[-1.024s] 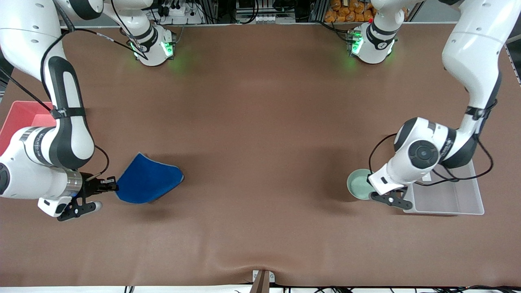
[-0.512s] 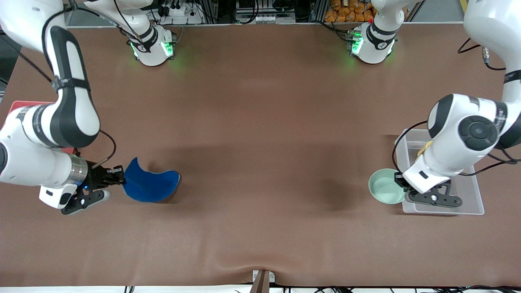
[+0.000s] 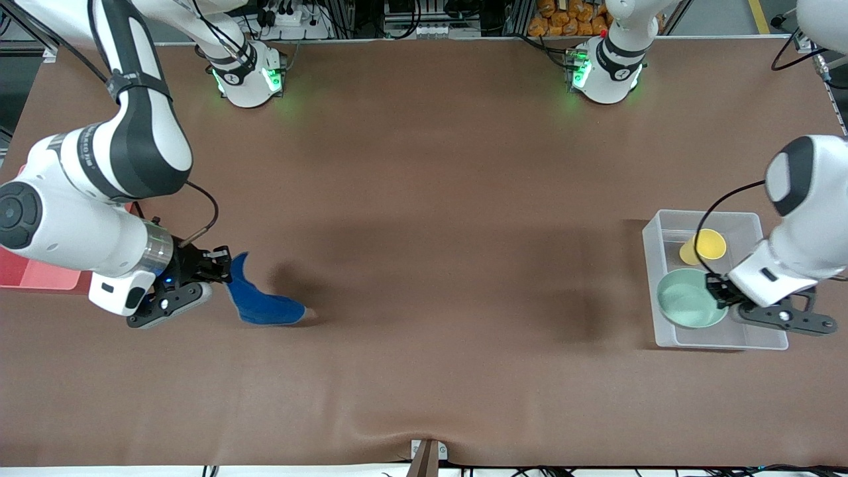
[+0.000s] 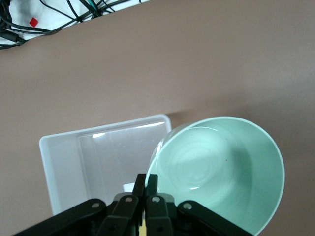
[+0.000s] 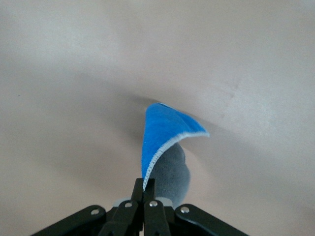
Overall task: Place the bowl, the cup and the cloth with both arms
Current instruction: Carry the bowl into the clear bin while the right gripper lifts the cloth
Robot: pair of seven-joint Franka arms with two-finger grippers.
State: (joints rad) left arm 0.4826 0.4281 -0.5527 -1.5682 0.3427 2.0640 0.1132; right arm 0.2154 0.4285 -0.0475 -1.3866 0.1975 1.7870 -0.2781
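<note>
Two arms are at work over the brown bench (image 3: 424, 199), one at each end, and both carry a load.

The clear bin (image 3: 762, 341) stands at the left arm's end of the bench. The red tray (image 3: 40, 275) lies at the right arm's end, largely hidden under the right arm.

The cloth (image 3: 262, 305) hangs from the right gripper (image 3: 222, 265), which is clamped on one edge. The left part of the fabric is raised; its trailing tip hangs clear of the bench. The right wrist view shows the fold with blue on one face and grey on the other.

The bowl (image 3: 689, 298) is pinched by its rim in the left gripper (image 3: 715, 295) and held over the end of the bin nearer the front camera. The left wrist view shows the bowl tilted, with the fingers closed together on the rim.

The cup (image 3: 703, 246) is inside the bin, at the end farther from the front camera, just beside the bowl.

Risks, as judged from here:
- A rim pinch on a tilted bowl is weak; a jolt could let it slip and drop hard.
- A release too near the cup could knock it over.
- A hanging cloth may pull free.
</note>
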